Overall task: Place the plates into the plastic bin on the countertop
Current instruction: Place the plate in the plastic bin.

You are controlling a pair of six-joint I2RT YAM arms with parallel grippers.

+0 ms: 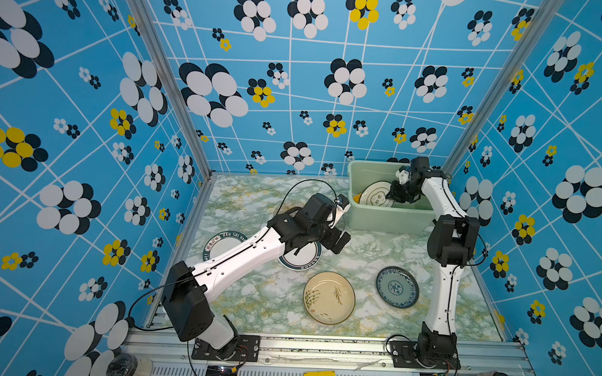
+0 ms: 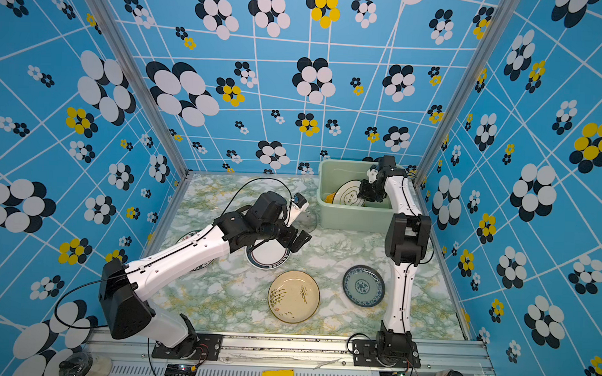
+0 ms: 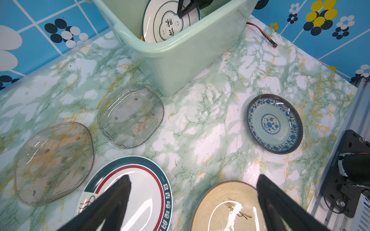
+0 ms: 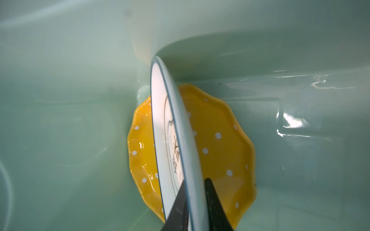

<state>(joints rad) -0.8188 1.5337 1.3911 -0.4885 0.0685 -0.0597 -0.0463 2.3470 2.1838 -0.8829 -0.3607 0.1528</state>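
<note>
The mint-green plastic bin [image 1: 388, 221] [image 2: 353, 220] [image 3: 180, 60] stands at the countertop's [image 1: 376, 253] back right. My right gripper [image 1: 394, 192] [image 4: 195, 182] reaches into it, shut on the rim of a white dark-rimmed plate [image 1: 375, 195] [image 4: 160, 120] held on edge over a yellow dotted plate [image 4: 220, 150]. My left gripper [image 1: 339, 243] [image 3: 193, 178] hangs open above the counter, between a white plate with a red ring [image 3: 144, 190] and a cream plate [image 1: 329, 297] [image 3: 226, 208]. A blue-white plate [image 1: 397, 287] [image 3: 274, 124] lies to the right.
Two glass plates, one clear [image 3: 131, 116] and one amber-tinted [image 3: 54, 162], lie left of the bin. Another dark-rimmed plate [image 1: 218, 242] sits partly under my left arm. A red-tipped cable [image 3: 275, 45] lies by the bin. Blue walls close three sides.
</note>
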